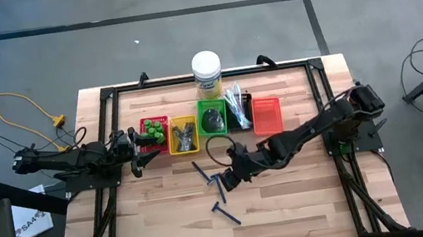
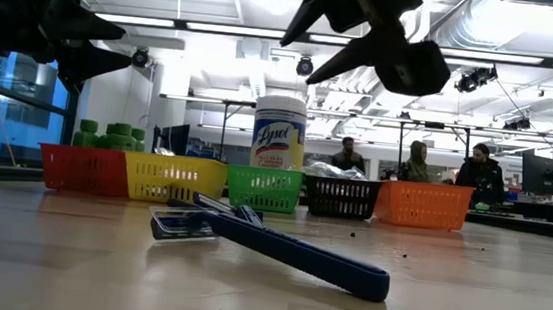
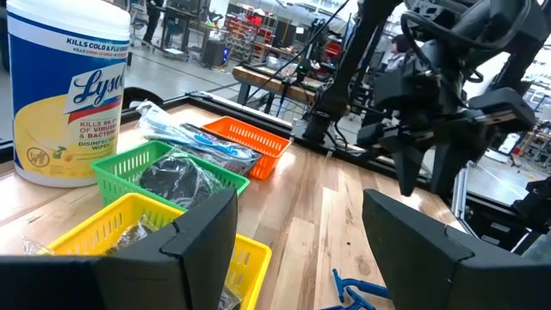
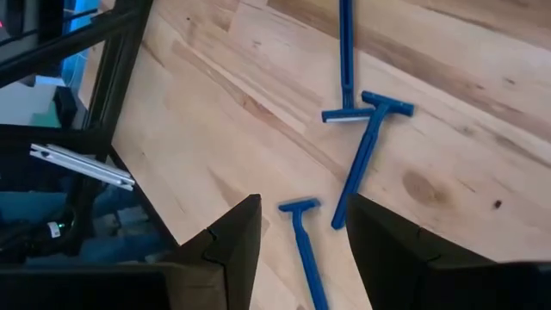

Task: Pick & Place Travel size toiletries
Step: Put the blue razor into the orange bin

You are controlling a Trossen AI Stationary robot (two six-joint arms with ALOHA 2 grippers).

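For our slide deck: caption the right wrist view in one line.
Open right gripper above three blue razors lying on the wooden table.

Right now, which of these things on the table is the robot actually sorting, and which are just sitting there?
Part of the job:
- blue razors loose on the table, below the open right gripper
- green pots in the red tray
- clear-sleeved sticks in the black tray

Just there:
- Lysol jar
- empty orange tray

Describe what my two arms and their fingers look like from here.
Both arms are dark, jointed black links. The left gripper and right gripper each end in two flat, wedge-shaped black fingers. A black cable loops beside the right arm; no markings are readable.
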